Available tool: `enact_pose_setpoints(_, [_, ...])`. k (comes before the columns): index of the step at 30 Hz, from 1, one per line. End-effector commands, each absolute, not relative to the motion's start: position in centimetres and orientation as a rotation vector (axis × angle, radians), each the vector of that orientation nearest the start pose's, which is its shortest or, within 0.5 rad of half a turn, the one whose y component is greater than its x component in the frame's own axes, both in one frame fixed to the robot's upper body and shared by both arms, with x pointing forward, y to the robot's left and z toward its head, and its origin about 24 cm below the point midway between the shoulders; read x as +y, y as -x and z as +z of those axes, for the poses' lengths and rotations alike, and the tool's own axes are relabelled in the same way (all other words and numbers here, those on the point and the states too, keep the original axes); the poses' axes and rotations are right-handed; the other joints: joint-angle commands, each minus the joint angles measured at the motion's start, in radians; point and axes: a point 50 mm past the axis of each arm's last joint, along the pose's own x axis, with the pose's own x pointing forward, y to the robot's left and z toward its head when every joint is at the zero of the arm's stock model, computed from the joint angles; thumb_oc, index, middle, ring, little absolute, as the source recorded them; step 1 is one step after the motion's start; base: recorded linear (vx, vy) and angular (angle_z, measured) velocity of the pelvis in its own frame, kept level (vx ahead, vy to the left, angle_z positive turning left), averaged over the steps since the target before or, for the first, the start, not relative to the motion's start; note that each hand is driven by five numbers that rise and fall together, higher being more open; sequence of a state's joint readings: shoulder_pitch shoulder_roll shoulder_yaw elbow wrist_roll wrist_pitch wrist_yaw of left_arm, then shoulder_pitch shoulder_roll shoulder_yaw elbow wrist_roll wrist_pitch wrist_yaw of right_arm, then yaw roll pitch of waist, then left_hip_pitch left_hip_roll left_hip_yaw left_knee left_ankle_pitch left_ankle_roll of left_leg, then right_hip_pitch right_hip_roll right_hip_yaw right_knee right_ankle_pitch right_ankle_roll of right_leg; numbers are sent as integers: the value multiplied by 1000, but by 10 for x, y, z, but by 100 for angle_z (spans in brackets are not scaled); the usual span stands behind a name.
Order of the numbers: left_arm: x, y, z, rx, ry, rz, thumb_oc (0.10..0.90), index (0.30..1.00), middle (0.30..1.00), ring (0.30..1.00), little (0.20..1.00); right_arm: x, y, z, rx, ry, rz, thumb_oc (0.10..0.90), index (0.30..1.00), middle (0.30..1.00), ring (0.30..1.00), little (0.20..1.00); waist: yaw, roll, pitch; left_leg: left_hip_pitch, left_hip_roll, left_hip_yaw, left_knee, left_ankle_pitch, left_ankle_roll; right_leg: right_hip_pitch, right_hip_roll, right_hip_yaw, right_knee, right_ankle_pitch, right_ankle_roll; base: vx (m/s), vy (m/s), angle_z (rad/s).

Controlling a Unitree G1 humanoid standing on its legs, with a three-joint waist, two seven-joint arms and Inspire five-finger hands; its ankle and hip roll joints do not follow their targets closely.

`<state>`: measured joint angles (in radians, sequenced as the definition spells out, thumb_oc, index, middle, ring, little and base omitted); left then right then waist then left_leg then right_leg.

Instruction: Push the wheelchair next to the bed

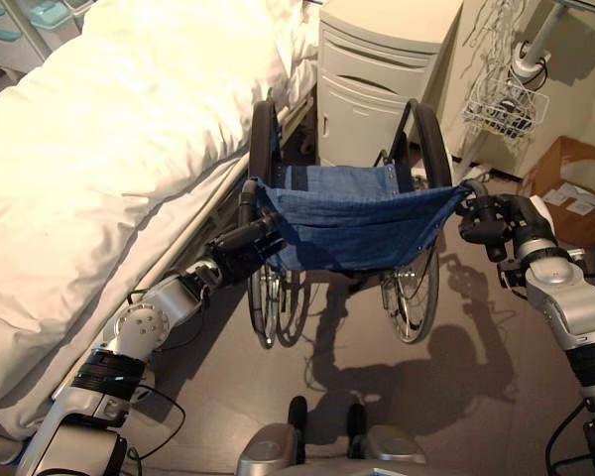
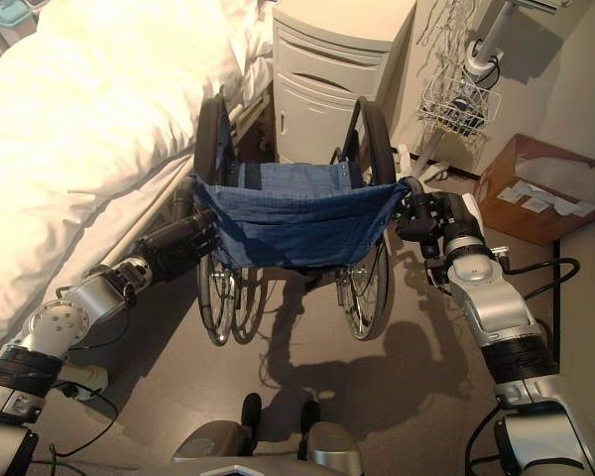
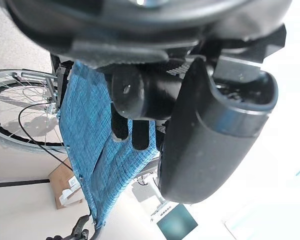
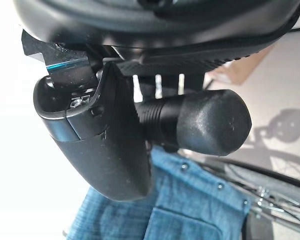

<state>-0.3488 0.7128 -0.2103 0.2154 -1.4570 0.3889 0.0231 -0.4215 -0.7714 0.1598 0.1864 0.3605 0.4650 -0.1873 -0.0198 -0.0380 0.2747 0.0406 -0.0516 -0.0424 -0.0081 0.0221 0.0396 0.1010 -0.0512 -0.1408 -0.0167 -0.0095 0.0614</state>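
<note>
Left hand (image 1: pixel 240 248) and right hand (image 1: pixel 488 220) each curl around a black push handle of the blue-fabric-backed wheelchair (image 1: pixel 352 213), just beside the white-quilted bed (image 1: pixel 109 169).

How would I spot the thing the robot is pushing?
Find the big white bed; right beside it, before a cream cabinet, stands the wheelchair. Its blue fabric back and spoked wheels set it apart, and the left hand and right hand grip its handles.

Grey floor (image 1: pixel 456 367) bears wheelchair (image 1: pixel 352 213), cabinet (image 1: pixel 377 79), box (image 1: pixel 575 183).
</note>
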Motion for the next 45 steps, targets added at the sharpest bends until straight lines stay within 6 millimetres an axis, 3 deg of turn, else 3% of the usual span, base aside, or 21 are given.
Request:
enact_pose_setpoints(1, [243,-331,196,-214,831,-255,400,300,300,300,300,-206,-327,145,22,405,158,400,300,300,300,300,51,19,-217,56,40,25,-9,-17,-59,-3,-37,7,-24,52,46,46,11,0])
enact_pose_setpoints(6, [244,-330,192,-200,836,-246,400,300,300,300,300,-208,-326,142,32,418,146,400,300,300,300,300,49,21,-224,73,42,33,-25,-18,-59,10,-38,8,-38,54,49,13,5,0])
enact_pose_setpoints(7, [244,-330,192,-196,840,-244,596,594,594,594,594,-208,-326,141,33,419,141,400,300,300,300,300,48,22,-225,75,42,35,-27,-18,-59,12,-38,8,-40,54,50,0,0,0])
enact_pose_setpoints(8, [244,-330,192,-195,842,-242,800,900,900,900,900,-208,-326,141,32,422,136,533,500,500,500,500,48,23,-225,76,42,35,-27,-18,-60,13,-38,10,-40,54,50,0,0,0])
enact_pose_setpoints(9, [245,-329,192,-196,839,-239,800,900,900,900,900,-209,-326,142,30,425,127,800,900,900,900,900,49,23,-226,77,43,37,-27,-18,-60,16,-38,10,-41,53,50,0,0,0])
enact_pose_setpoints(18, [257,-325,199,-232,805,-180,800,900,900,900,900,-220,-323,154,-22,414,53,800,900,900,900,900,43,26,-234,96,46,47,-48,-19,-62,29,-38,10,-52,51,53,2,3,0])
enact_pose_setpoints(21, [271,-318,205,-264,741,-121,800,900,900,900,900,-233,-317,166,-67,426,2,800,900,900,900,900,39,28,-235,99,48,53,-52,-20,-62,29,-37,14,-54,51,54,-8,0,1])
enact_pose_setpoints(27, [302,-294,216,-359,775,-38,800,900,900,900,900,-270,-296,185,-184,441,-166,800,900,900,900,900,28,35,-242,105,57,62,-64,-19,-64,29,-31,27,-59,47,52,-24,-2,-2])
enact_pose_setpoints(31, [321,-285,210,-371,801,15,800,900,900,900,900,-290,-282,197,-241,456,-255,800,900,900,900,900,13,38,-248,107,62,72,-71,-18,-67,29,-26,33,-57,40,50,-34,-2,1])
enact_pose_setpoints(38, [332,-274,208,-416,731,37,800,900,900,900,900,-313,-259,209,-334,470,-425,800,900,900,900,900,-1,42,-253,105,70,83,-79,-17,-69,28,-18,34,-56,33,47,-24,-10,-4])
enact_pose_setpoints(45, [341,-259,195,-389,689,111,800,900,900,900,900,-334,-235,207,-362,498,-612,800,900,900,900,900,-4,44,-258,95,74,87,-79,-17,-73,29,-16,25,-66,36,48,-25,-19,-4])
